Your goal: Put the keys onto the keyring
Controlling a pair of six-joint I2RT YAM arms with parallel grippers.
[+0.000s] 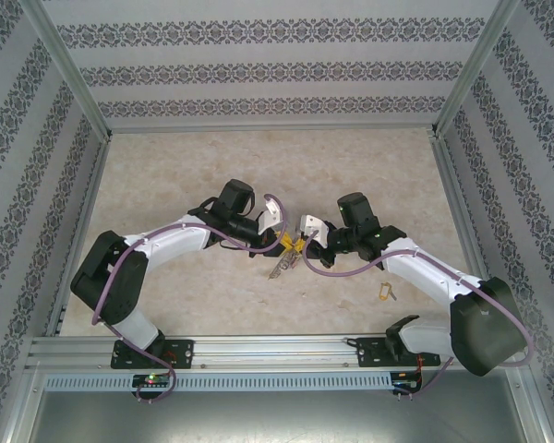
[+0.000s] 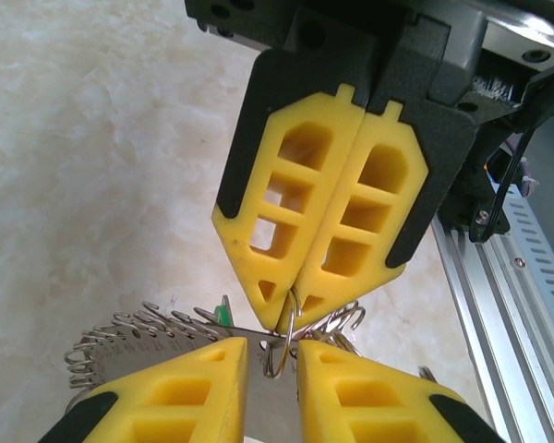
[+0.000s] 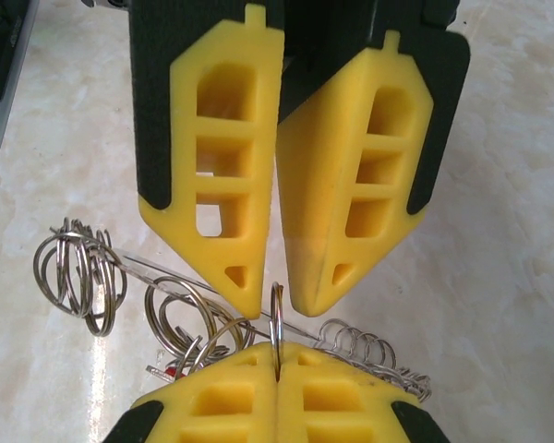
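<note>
The keyring (image 1: pixel 282 266) hangs between the two grippers in the middle of the table, a flat silver hoop (image 2: pixel 129 343) fringed with small wire rings (image 3: pixel 360 349). My right gripper (image 3: pixel 277 355) is shut on one small split ring (image 3: pixel 277 314) at the hoop's edge. My left gripper (image 2: pixel 273 349) faces it tip to tip. It is open a little, with its fingers on either side of that ring (image 2: pixel 279 355) and not touching it. A green key tag (image 2: pixel 223 312) peeks out behind the hoop. One key with a yellow tag (image 1: pixel 385 291) lies on the table to the right.
A cluster of loose-looking split rings (image 3: pixel 78 272) hangs at one end of the hoop. The marble-patterned tabletop (image 1: pixel 258 166) is fenced by patterned walls, and an aluminium rail (image 1: pixel 277 351) runs along the near edge by the arm bases.
</note>
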